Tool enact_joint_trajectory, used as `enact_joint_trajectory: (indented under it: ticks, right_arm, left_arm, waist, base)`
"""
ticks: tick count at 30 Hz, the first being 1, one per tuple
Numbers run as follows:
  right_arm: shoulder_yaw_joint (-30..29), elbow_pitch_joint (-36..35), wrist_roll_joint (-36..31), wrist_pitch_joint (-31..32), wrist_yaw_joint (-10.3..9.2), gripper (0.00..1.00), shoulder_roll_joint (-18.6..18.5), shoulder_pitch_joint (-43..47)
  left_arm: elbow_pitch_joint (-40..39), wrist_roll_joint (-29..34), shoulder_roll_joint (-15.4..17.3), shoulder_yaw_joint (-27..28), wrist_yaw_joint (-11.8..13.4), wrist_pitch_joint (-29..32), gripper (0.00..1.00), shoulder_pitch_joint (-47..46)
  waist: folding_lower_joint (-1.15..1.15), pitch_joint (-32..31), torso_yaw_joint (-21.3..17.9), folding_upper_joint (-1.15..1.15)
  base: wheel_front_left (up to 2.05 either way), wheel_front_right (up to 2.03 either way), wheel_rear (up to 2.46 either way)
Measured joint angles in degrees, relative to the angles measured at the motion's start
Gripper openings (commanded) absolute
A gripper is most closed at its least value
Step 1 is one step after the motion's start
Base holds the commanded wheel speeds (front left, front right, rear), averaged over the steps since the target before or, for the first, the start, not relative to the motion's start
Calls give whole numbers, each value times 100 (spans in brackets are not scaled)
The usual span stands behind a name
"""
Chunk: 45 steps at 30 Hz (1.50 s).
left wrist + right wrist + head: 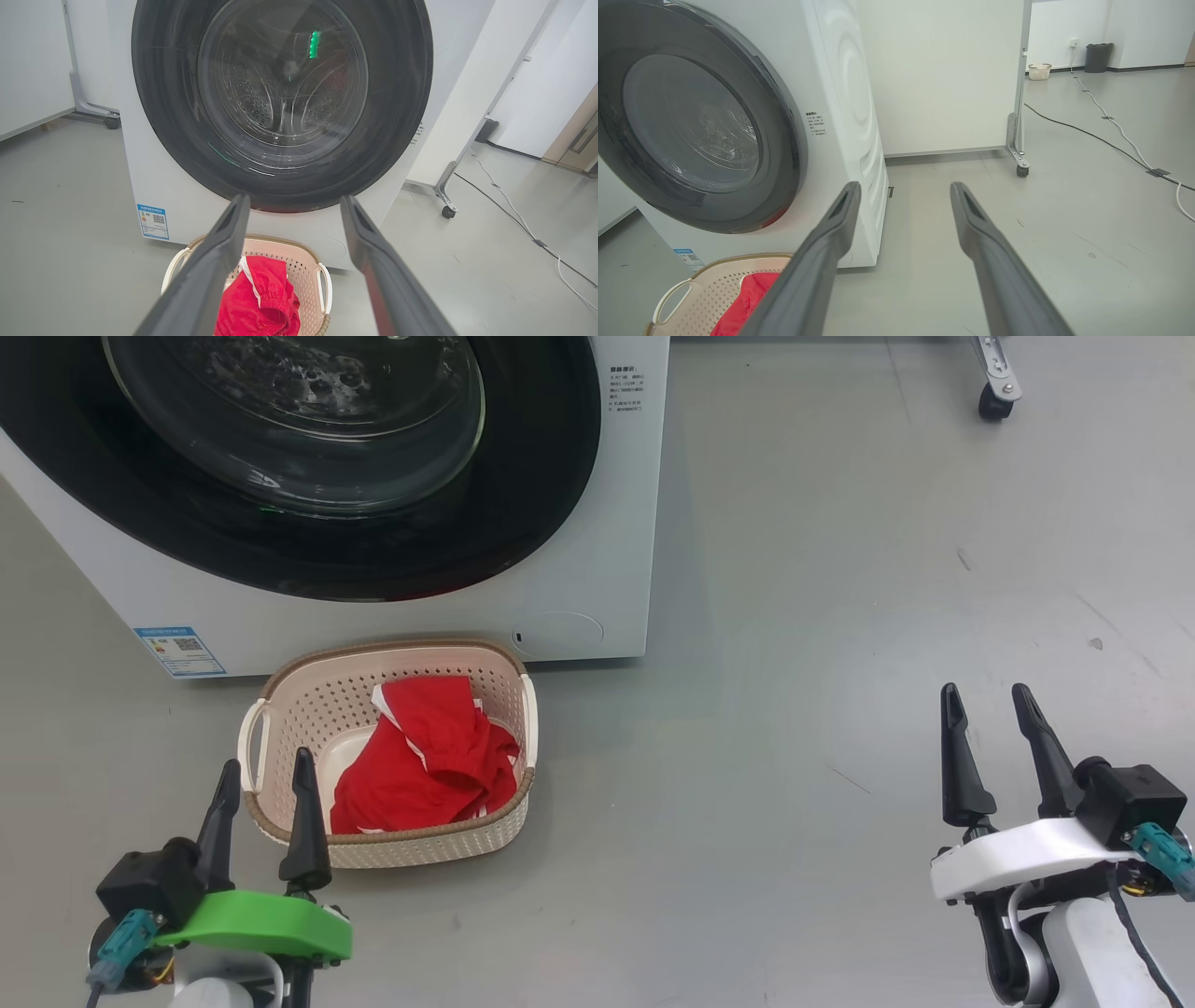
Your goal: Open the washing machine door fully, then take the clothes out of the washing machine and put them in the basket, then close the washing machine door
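The white washing machine [597, 579] stands at the top left, and its black-rimmed glass door [308, 457] lies flat against its front. Through the glass in the left wrist view I see the steel drum [280, 102]. The red clothes [420, 761] lie in the cream basket [280, 709] on the floor just in front of the machine. My left gripper [264, 772] hovers open at the basket's near left corner, holding nothing. Far off to the right my right gripper [988, 697] is open and empty over bare floor. The door [700, 121] and basket [691, 298] show in the right wrist view too.
Grey floor [794, 709] spreads to the right of the machine. A wheeled frame leg [994, 387] stands at the top right. White partition panels [948, 74] rise behind the machine, and cables [1125, 135] trail across the floor to the right.
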Motion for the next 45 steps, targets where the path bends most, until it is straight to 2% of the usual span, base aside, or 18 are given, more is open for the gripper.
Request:
enact_joint_trajectory:
  ticks: [11,12,21,45]
  right_arm:
    - [-25,1,-53,-1,35,100,52,10]
    - [-25,1,-59,-1,37,0,57,11]
    - [7,275,68,27,41,0,200,230]
    - [-349,280,1842,499,78,0,293,230]
  left_arm:
    - [-1,-36,0,4,-3,0,100,7]
    - [-3,-45,0,4,-4,0,0,7]
    - [294,-155,-93,1,-2,58,0,116]
    - [332,-1844,-90,222,-49,619,0,115]
  waist:
    - [0,-2,-8,0]
    - [0,-3,-8,0]
    - [0,-11,-7,0]
    - [0,-168,95,0]
  base:
    - [0,0,0]
    - [0,0,0]
    - [0,0,0]
    - [0,0,0]
